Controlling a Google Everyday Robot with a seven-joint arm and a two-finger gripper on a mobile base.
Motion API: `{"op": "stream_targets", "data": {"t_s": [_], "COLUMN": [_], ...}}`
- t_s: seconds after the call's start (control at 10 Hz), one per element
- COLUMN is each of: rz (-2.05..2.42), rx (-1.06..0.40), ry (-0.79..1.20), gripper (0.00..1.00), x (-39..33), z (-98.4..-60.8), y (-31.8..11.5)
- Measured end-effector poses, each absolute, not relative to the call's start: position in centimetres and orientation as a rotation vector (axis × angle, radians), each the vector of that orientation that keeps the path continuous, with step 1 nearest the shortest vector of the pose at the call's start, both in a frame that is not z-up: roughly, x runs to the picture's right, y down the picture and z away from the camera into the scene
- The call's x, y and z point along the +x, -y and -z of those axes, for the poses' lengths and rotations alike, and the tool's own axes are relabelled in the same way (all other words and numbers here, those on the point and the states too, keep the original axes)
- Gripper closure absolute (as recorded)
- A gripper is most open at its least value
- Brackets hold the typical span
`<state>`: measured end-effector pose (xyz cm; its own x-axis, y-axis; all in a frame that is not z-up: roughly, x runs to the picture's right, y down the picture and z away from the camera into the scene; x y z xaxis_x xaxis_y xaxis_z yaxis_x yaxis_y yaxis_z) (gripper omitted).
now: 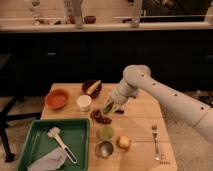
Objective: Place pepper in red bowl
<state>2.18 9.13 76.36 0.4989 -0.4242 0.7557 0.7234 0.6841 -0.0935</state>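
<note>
My gripper (111, 105) hangs over the middle of the wooden table (140, 125), on a white arm that reaches in from the right. It is shut on the pepper (108, 107), a slim dark green piece that pokes down and left from the fingertips, clear of the tabletop. The red bowl (57, 98) sits at the table's far left and looks empty. The gripper is well to the right of it, with a white cup (84, 102) in between.
A dark brown bowl (91, 87) with a yellow item stands behind the gripper. Below it lie a dark reddish cluster (101, 118), a light-green cup (105, 133), a metal cup (105, 149) and a yellow fruit (123, 142). A fork (155, 141) lies right. A green tray (54, 145) holds a brush and cloth.
</note>
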Motion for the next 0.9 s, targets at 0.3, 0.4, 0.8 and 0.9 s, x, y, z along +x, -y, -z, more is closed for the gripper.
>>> {"op": "stream_targets", "data": {"t_s": [0.3, 0.4, 0.8, 0.9], "rz": [0.736, 0.734, 0.735, 0.733], "rx": [-0.408, -0.409, -0.409, -0.408], "ry": [0.773, 0.770, 0.771, 0.770], "gripper": [1.00, 1.00, 1.00, 1.00], "x": [-0.3, -0.1, -0.2, -0.1], "z": [-76.4, -76.5, -76.5, -76.5], "y": [-7.6, -7.6, -7.6, -7.6]}}
